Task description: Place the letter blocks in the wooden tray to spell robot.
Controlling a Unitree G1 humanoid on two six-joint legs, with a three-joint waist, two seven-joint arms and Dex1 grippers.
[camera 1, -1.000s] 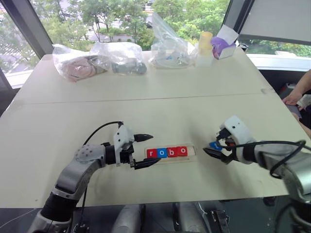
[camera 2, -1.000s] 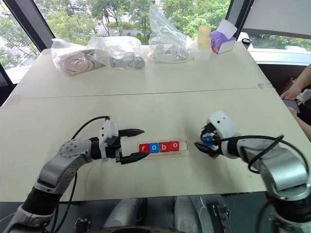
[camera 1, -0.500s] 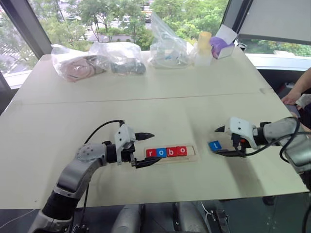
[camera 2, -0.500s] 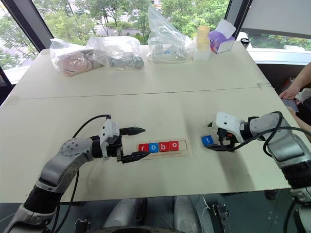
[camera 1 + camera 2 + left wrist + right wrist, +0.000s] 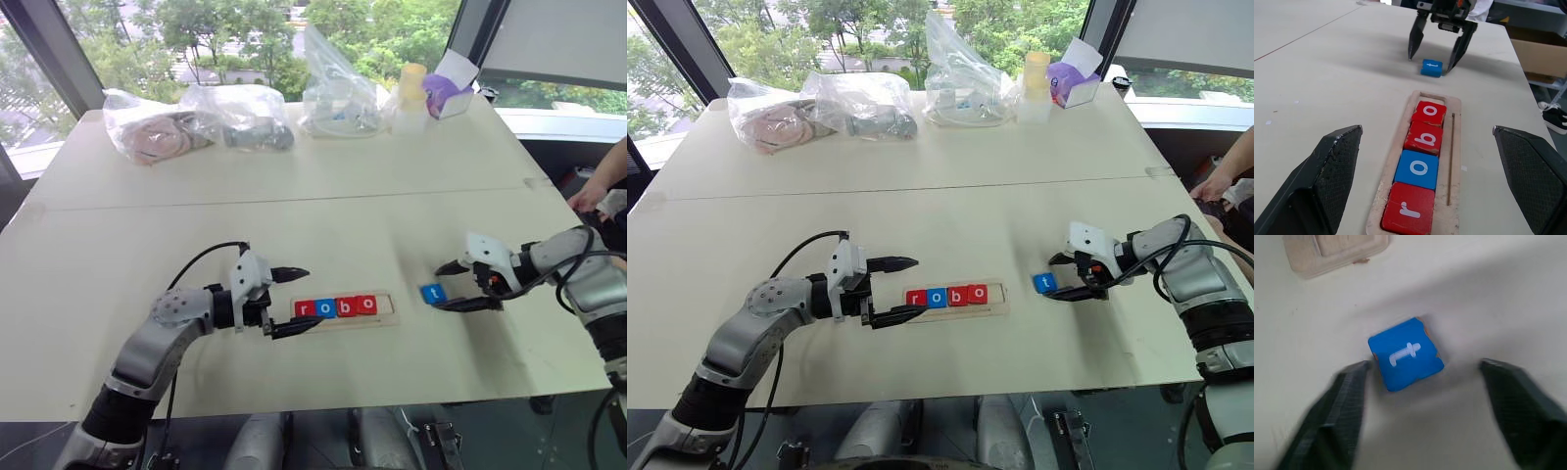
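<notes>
On the desk (image 5: 323, 211), a smooth matte cream top with a seam line across its middle, lies the tray (image 5: 388, 305): pale raw wood, long and narrow, thin raised rim with rounded corners. Four flat square blocks sit in it side by side, glossy with white lowercase letters: red r (image 5: 305, 309), blue o (image 5: 325, 308), red b (image 5: 345, 306), red o (image 5: 365, 305). Last slot at the tray's right end is bare wood.

Blue t block (image 5: 433, 293) lies flat on the desk, to the right of the tray and apart from it. In the right wrist view its edges look slightly chipped.

Right gripper (image 5: 457, 285): black tapered fingers, textured pads, spread wide and straddling the t block. One pad (image 5: 1347, 401) is just beside a block edge, the other stands clear; nothing gripped.

Left gripper (image 5: 299, 299): fingers wide open, empty, level at the tray's left end, pointing along it.

Far desk edge: crinkled clear plastic bags (image 5: 235, 113), a pale yellow bottle (image 5: 412, 96), a purple-and-white box (image 5: 449, 86). A person's hand (image 5: 591, 199) rests at the right border.
</notes>
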